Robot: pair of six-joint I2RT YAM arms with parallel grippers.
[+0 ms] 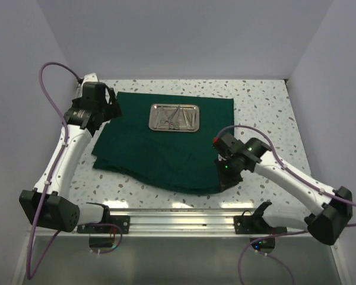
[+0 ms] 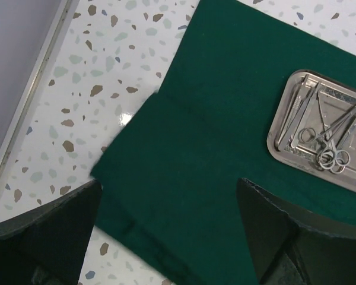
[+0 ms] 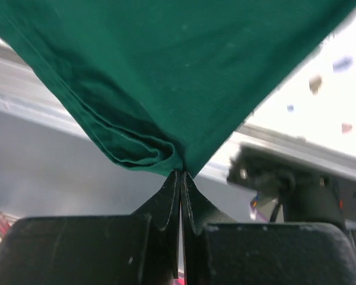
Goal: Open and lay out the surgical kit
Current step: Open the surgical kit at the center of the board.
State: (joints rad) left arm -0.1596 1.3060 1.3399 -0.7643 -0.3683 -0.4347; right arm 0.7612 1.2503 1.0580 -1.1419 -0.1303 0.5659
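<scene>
Speckled white table (image 1: 261, 101) is carrying the green cloth (image 1: 160, 148), lying spread mid-table w/ a fold on its left part. Steel tray (image 1: 175, 117) is sitting on the cloth's far half, scissors & tweezers (image 2: 326, 139) lying inside. R gripper (image 3: 181, 178) is pinching the cloth's near-right corner, fingers pressed tight. L gripper (image 2: 166, 199) is hovering over the cloth's left edge, fingers wide apart, gripping nothing.

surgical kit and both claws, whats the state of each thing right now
cloth: opened out, a fold at its left edge, near right corner pinched
tray: uncovered, flat on the cloth
instruments: bunched in the tray, not yet laid out
left claw: open, holding nothing, over the cloth's left edge
right claw: shut on the cloth corner
</scene>
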